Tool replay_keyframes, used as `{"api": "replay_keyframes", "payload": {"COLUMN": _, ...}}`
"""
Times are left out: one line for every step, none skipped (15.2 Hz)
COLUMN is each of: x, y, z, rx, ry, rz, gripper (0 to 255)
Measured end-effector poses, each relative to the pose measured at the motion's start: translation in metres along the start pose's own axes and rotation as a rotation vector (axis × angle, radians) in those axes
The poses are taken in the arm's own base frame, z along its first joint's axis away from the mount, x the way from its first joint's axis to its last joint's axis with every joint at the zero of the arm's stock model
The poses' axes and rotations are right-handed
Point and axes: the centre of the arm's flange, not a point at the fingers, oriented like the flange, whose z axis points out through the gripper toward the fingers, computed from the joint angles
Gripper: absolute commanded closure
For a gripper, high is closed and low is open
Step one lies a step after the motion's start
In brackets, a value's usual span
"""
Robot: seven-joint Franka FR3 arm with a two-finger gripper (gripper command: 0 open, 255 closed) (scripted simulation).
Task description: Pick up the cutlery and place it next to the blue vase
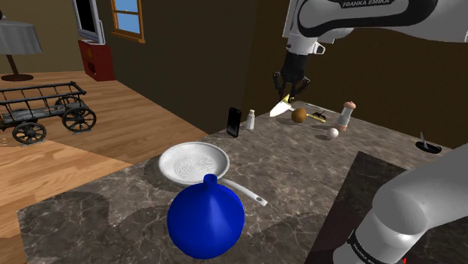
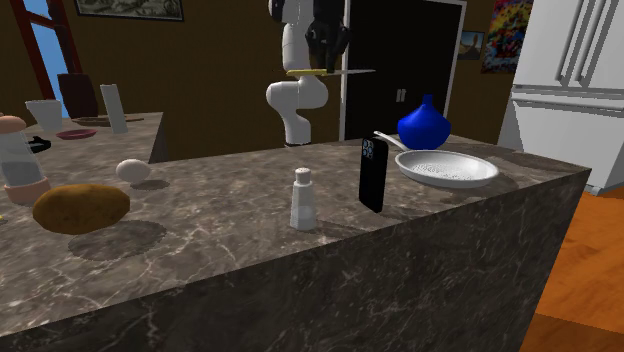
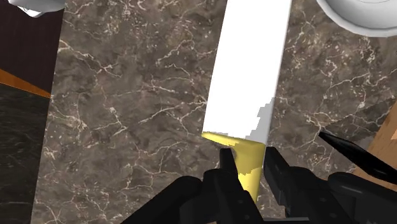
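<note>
Above the surface [image 1: 300, 169], well away from the vase [image 1: 205, 221], the jaws pinch the knife [image 1: 281, 107] by its yellow handle, blade jutting out level. That narrow hold could let it swivel or slip, and the blade may clip the strainer [image 1: 193, 163] beside the vase.

The knife [image 3: 245, 76] has a plain white blade and a yellow handle. The gripper [image 3: 248, 159] at the wrist view's bottom edge is all black. The counter [image 1: 300, 161] is dark brown stone, veined with thin pale lines. At the shoulder view's lower middle the vase [image 1: 205, 220] is deep glossy blue. Just above it the strainer [image 1: 193, 162] is white, its bowl speckled with fine grey dots. Towards the upper middle stand a black phone [image 1: 234, 121], a white shaker [image 1: 250, 120], a brown potato [image 1: 298, 115], a whitish egg [image 1: 332, 133] and a pale grinder [image 1: 346, 115] with a reddish-brown top. The floor [image 1: 112, 120] at the left is orange-brown planks. The arm [image 1: 360, 15] is white.
</note>
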Motion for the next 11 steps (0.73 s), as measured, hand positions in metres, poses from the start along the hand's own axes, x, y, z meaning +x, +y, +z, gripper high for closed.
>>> {"api": "replay_keyframes", "payload": {"x": -0.011, "y": 0.002, "z": -0.002, "rx": 0.001, "ry": 0.001, "rz": 0.000, "gripper": 255}}
{"api": "replay_keyframes", "payload": {"x": -0.024, "y": 0.002, "z": -0.004, "rx": 0.001, "ry": 0.000, "rz": 0.000, "gripper": 255}}
{"api": "replay_keyframes", "payload": {"x": -0.037, "y": 0.003, "z": -0.005, "rx": 0.001, "ry": 0.000, "rz": 0.000, "gripper": 255}}
{"api": "replay_keyframes", "payload": {"x": -0.048, "y": 0.006, "z": -0.004, "rx": 0.000, "ry": 0.000, "rz": 0.000, "gripper": 255}}
{"api": "replay_keyframes", "payload": {"x": -0.062, "y": 0.011, "z": -0.004, "rx": 0.000, "ry": 0.000, "rz": 0.000, "gripper": 255}}
{"api": "replay_keyframes", "payload": {"x": -0.076, "y": 0.012, "z": -0.006, "rx": 0.000, "ry": 0.001, "rz": -0.001, "gripper": 255}}
{"api": "replay_keyframes", "payload": {"x": -0.089, "y": 0.016, "z": -0.007, "rx": 0.000, "ry": 0.001, "rz": -0.001, "gripper": 255}}
{"api": "replay_keyframes", "payload": {"x": -0.100, "y": 0.020, "z": -0.007, "rx": 0.000, "ry": 0.001, "rz": -0.001, "gripper": 255}}
{"api": "replay_keyframes", "payload": {"x": -0.111, "y": 0.021, "z": -0.007, "rx": 0.001, "ry": 0.000, "rz": 0.000, "gripper": 255}}
{"api": "replay_keyframes", "payload": {"x": -0.126, "y": 0.024, "z": -0.007, "rx": 0.000, "ry": 0.001, "rz": -0.001, "gripper": 255}}
{"api": "replay_keyframes", "payload": {"x": -0.142, "y": 0.028, "z": -0.006, "rx": 0.001, "ry": 0.001, "rz": 0.000, "gripper": 255}}
